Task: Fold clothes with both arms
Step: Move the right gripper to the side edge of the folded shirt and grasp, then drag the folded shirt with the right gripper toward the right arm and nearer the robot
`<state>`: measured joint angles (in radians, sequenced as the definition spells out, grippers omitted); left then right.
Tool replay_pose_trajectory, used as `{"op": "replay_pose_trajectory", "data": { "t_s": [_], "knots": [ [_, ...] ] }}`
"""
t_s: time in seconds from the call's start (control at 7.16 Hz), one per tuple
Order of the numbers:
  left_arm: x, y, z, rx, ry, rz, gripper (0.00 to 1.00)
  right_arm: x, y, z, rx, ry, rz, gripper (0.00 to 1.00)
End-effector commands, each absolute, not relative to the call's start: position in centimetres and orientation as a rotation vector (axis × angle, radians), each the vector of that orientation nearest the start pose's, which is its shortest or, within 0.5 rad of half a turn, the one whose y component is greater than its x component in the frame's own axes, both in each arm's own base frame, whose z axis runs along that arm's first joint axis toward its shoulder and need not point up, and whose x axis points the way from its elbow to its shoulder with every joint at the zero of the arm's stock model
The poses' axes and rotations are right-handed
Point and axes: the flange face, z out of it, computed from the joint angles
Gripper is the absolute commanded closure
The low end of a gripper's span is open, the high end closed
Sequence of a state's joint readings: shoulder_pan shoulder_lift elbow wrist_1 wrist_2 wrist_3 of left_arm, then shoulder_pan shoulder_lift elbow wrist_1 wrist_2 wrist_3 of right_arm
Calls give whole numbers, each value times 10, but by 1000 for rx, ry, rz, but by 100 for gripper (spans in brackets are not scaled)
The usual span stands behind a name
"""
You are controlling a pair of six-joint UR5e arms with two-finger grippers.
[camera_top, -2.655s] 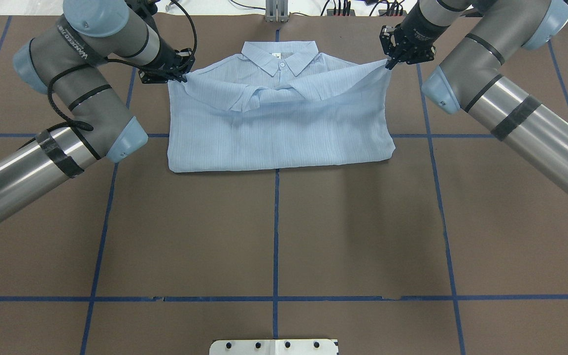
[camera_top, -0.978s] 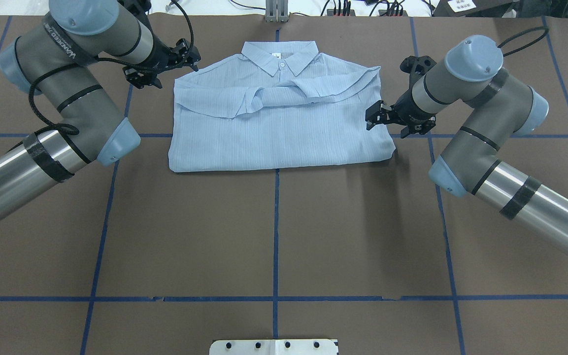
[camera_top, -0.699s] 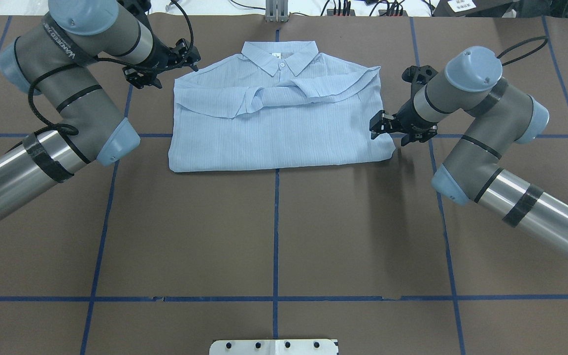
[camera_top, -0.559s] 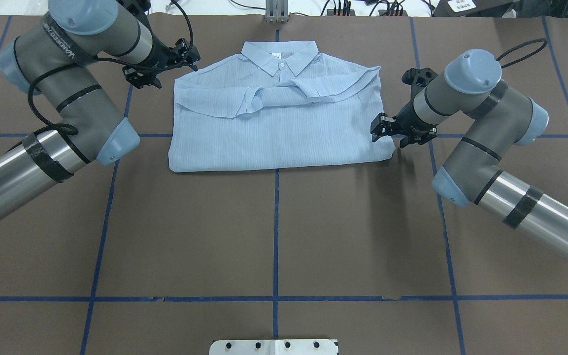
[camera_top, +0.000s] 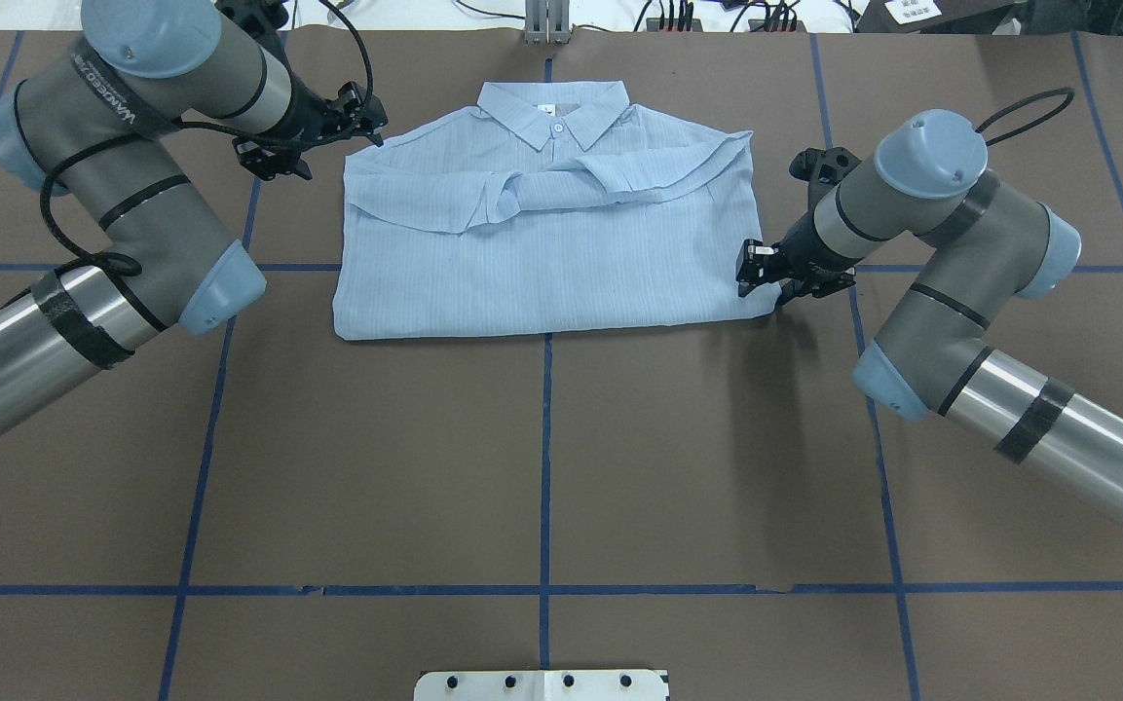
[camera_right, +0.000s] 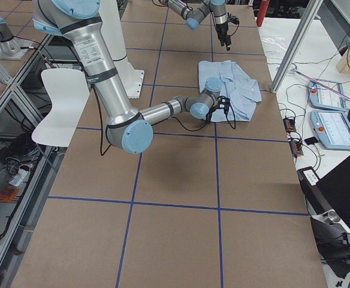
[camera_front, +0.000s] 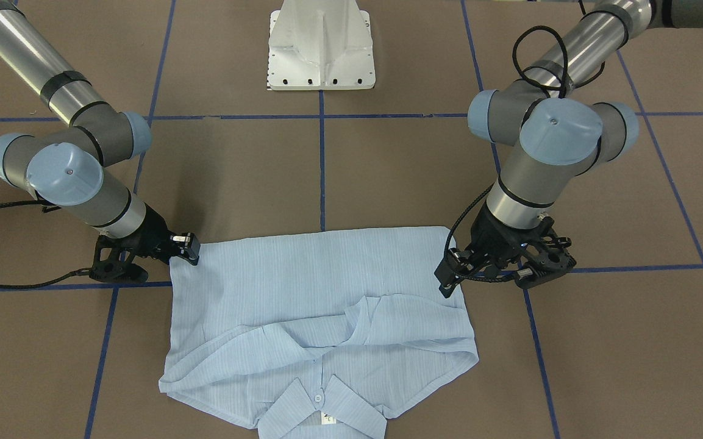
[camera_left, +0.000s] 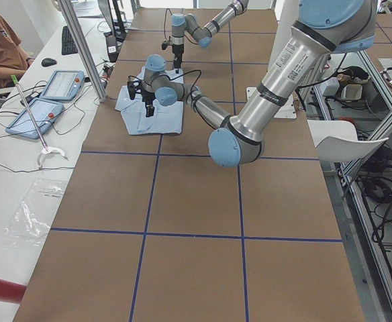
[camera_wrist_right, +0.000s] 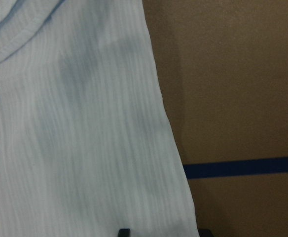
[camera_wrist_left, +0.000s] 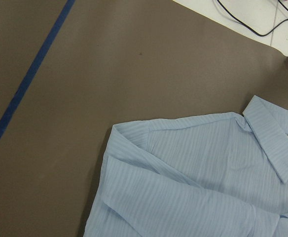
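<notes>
The light blue shirt (camera_top: 542, 253) lies folded into a rectangle, collar at the far side and sleeves crossed over the chest; it also shows in the front view (camera_front: 314, 286). My left gripper (camera_top: 371, 115) hovers open beside the far left shoulder corner, holding nothing; the left wrist view looks down on that shoulder (camera_wrist_left: 193, 177). My right gripper (camera_top: 746, 271) is open and low at the shirt's right edge near the folded corner (camera_front: 188, 249). In the right wrist view its fingertips (camera_wrist_right: 124, 231) straddle the shirt's edge (camera_wrist_right: 75, 123).
The table is covered in brown paper (camera_top: 542, 467) with blue tape lines (camera_top: 545, 438). The white pedestal base (camera_front: 321, 49) stands at the robot's side. A bench with tablets (camera_left: 48, 94), cables and a seated person runs past the far edge.
Both grippers have let go of the shirt's shoulders. The right gripper has travelled along the right edge toward the near corner and dropped lower. The left gripper has drawn slightly away from its shoulder.
</notes>
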<state>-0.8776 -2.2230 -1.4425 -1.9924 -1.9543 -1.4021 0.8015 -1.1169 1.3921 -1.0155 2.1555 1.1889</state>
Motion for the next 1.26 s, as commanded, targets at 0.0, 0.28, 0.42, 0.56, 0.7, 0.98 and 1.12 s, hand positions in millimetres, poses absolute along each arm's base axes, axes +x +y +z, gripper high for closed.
{"op": "replay_pose_trajectory", "data": {
  "t_s": [0.0, 0.28, 0.42, 0.56, 0.7, 0.98, 1.12],
  "knots": [
    [392, -622, 274, 165, 1000, -465, 0, -417, -544, 418, -1, -984, 139, 100],
    [391, -621, 270, 168, 1006, -464, 1, -411, -535, 417, -21, -1001, 125, 100],
    [388, -619, 266, 173, 1013, -463, 1, -389, -514, 434, -33, -998, 127, 100],
    [386, -616, 261, 176, 1016, -464, 1, -354, -478, 448, -31, -997, 129, 100],
    [381, -610, 255, 174, 1021, -468, 1, -315, -434, 451, -31, -1005, 122, 100],
    [372, -597, 239, 171, 1021, -471, 1, -266, -346, 436, -107, -1048, 38, 100],
    [371, -592, 239, 173, 1026, -469, 1, -259, -292, 423, -184, -1066, -59, 100]
  ]
}}
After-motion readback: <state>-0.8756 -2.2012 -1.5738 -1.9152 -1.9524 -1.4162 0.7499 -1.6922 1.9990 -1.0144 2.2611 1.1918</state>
